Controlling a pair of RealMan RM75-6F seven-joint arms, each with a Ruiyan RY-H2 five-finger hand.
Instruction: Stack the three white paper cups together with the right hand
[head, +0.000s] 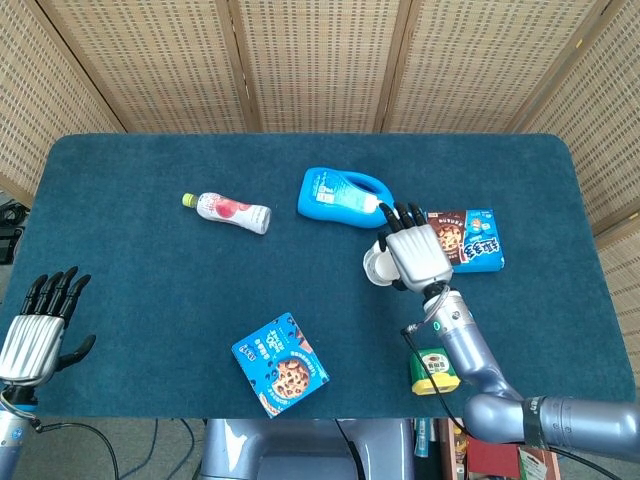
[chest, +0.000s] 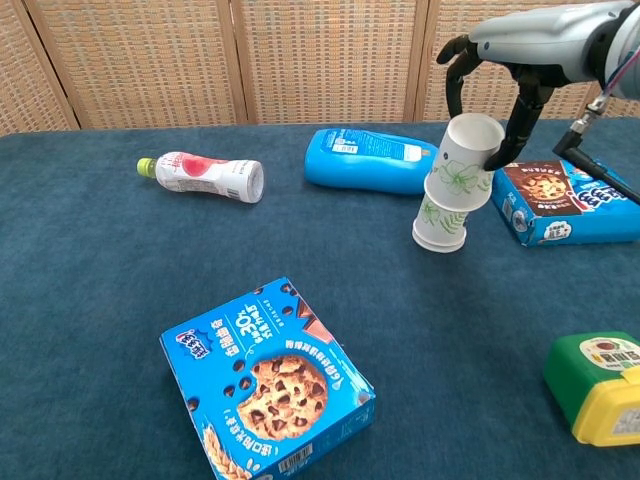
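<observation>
My right hand (chest: 528, 42) grips a white paper cup (chest: 466, 158) with a green leaf print, pinched near its upturned base and tilted slightly. Its mouth sits over the upturned base of a standing white cup (chest: 439, 222) on the blue cloth. I cannot tell whether the standing one is a single cup or two nested. In the head view my right hand (head: 417, 254) covers most of the cups; only a white rim (head: 377, 266) shows at its left. My left hand (head: 38, 322) hangs at the table's near left edge with fingers apart, holding nothing.
A blue detergent bottle (chest: 370, 158) lies just behind the cups. A brown-and-blue cookie box (chest: 562, 202) lies to their right. A blue cookie box (chest: 266, 385) and a green-yellow tub (chest: 600, 388) sit near the front edge. A pink drink bottle (chest: 206, 175) lies far left.
</observation>
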